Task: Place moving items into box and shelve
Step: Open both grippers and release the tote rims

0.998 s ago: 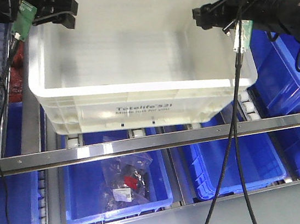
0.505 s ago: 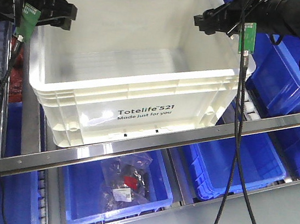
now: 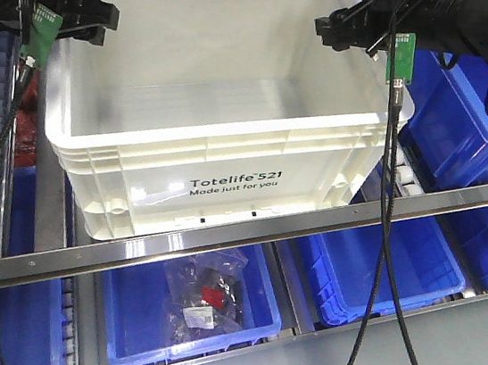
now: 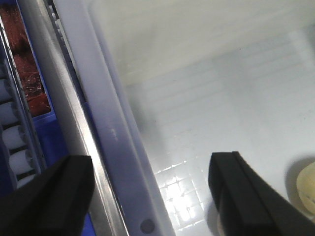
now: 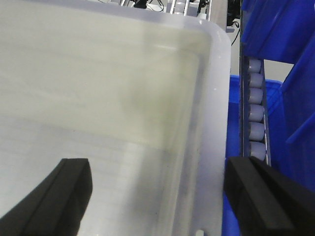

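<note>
On the roller shelf (image 3: 217, 249), both arms' spread fingers (image 4: 246, 196) straddle the box (image 3: 220, 157) rims.

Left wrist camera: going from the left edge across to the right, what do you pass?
Brown-red contents at the top left → white rollers → metal rail → white box's rim → box's gridded floor → pale yellow soft toy, only an edge showing.

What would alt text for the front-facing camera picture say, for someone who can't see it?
A large white box printed "Totelife 521" sits on a metal roller shelf, with a black robot end effector at its left rim and another at its right rim. Blue bins sit below and beside it.
</note>
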`<state>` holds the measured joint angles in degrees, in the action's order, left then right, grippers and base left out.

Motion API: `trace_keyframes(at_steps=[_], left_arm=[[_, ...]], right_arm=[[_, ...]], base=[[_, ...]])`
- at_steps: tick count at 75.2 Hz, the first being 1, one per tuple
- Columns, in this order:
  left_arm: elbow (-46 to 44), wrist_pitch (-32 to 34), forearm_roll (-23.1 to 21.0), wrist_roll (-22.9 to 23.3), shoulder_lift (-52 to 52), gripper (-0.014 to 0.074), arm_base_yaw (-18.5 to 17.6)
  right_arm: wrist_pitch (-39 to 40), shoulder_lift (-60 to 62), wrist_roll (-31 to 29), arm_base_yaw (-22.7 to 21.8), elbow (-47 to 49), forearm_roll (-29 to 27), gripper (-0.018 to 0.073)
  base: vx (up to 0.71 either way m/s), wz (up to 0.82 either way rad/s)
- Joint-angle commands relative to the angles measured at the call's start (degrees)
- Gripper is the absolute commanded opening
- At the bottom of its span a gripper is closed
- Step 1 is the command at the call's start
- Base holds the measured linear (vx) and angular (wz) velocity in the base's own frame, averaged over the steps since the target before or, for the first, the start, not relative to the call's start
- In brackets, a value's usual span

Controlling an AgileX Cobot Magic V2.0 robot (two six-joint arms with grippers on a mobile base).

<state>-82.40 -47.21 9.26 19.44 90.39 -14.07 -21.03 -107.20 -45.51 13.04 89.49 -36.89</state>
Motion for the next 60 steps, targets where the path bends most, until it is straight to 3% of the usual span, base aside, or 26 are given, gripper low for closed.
trace_keyframes(at_steps=[1, 60], left_arm=[[-2.1, 2.9, 0.7, 0.6, -2.8, 0.0564, -0.4], [-2.1, 0.9, 0.6, 0.6, -2.9, 0.0555, -0.4]], right_arm=[[2.8, 3.7, -0.8, 0.0, 2.2, -1.0, 0.0584], [2.0, 3.7, -0.8, 0.0, 2.2, -1.0, 0.0584]], base=[[0.00, 0.00], [0.00, 0.00]])
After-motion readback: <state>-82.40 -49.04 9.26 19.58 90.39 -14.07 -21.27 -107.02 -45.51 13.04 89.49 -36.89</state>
